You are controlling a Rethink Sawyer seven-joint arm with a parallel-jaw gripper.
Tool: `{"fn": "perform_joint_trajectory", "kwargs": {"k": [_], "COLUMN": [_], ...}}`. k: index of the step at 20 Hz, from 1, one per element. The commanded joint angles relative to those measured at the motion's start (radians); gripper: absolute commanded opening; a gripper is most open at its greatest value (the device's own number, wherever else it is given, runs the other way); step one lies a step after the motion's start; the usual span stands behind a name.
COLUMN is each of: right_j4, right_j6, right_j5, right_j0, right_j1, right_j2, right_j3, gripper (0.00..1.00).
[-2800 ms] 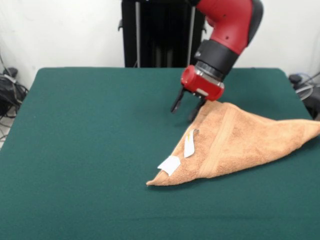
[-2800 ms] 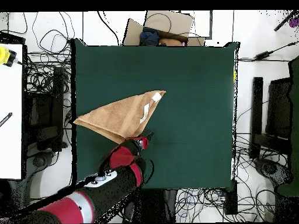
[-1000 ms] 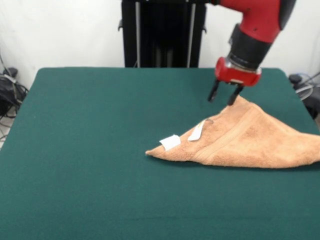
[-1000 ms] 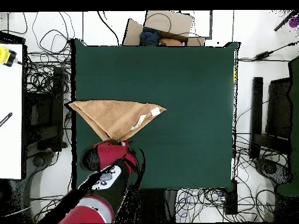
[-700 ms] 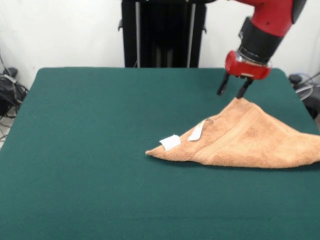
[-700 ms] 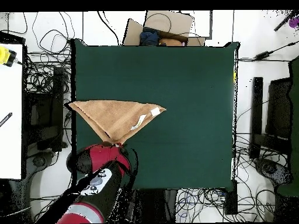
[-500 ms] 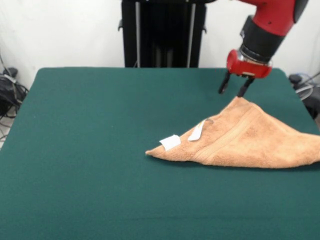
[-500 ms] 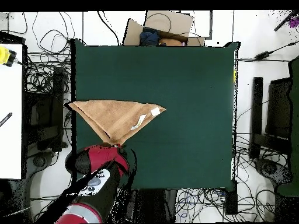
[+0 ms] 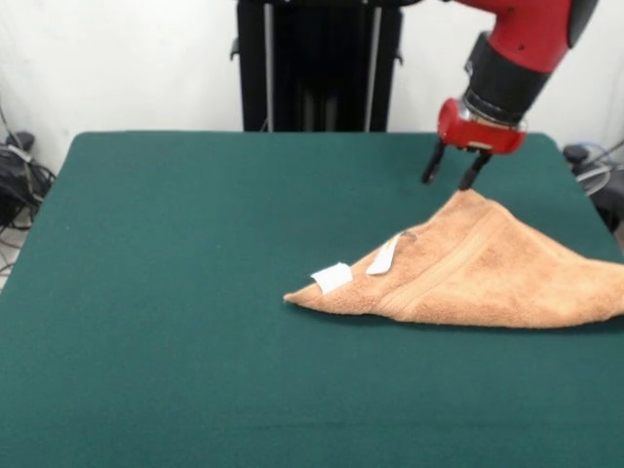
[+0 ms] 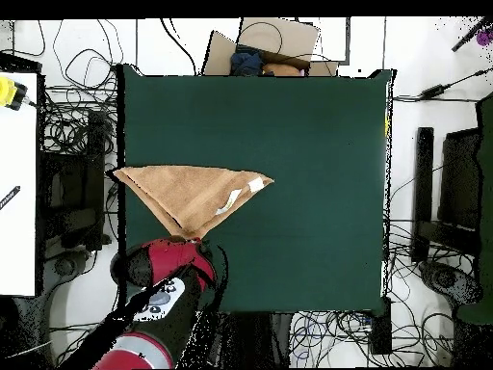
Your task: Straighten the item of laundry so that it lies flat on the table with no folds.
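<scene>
Towel (image 9: 478, 273) is lying folded into a triangle on the green surface (image 9: 195, 292), just below and in front of the fingers (image 9: 449, 175), which you are holding spread apart and empty, gripping nothing. Their tips are hanging a little above the towel's peak corner, apart from the cloth, with dark surface showing between them.

Fold is running diagonally: one layer is doubled over the other, which is why the shape is reading as three-cornered and not rectangular. Two white tags (image 9: 353, 268) are sitting along the edge away from the fingers, toward the pointed end. A woven band is crossing the upper layer.

In the overhead view the arm's red wrist (image 10: 164, 262) is covering the fingers; the towel (image 10: 188, 195) is spreading out from beneath it, one corner reaching the surface's edge.

Judgement: the task is not finished, since the cloth is doubled. You are likely hovering over that peak because it is the loose corner of the top layer, the natural place to pinch and draw back.
</scene>
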Motion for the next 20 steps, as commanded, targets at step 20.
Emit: {"fn": "perform_joint_trajectory", "kwargs": {"k": [20], "right_j4": [0.173], "right_j6": [0.294], "right_j5": [-0.016], "right_j0": [0.072], "right_j1": [0.079], "right_j2": [0.122], "right_j3": [0.027], "gripper": [1.00]}}
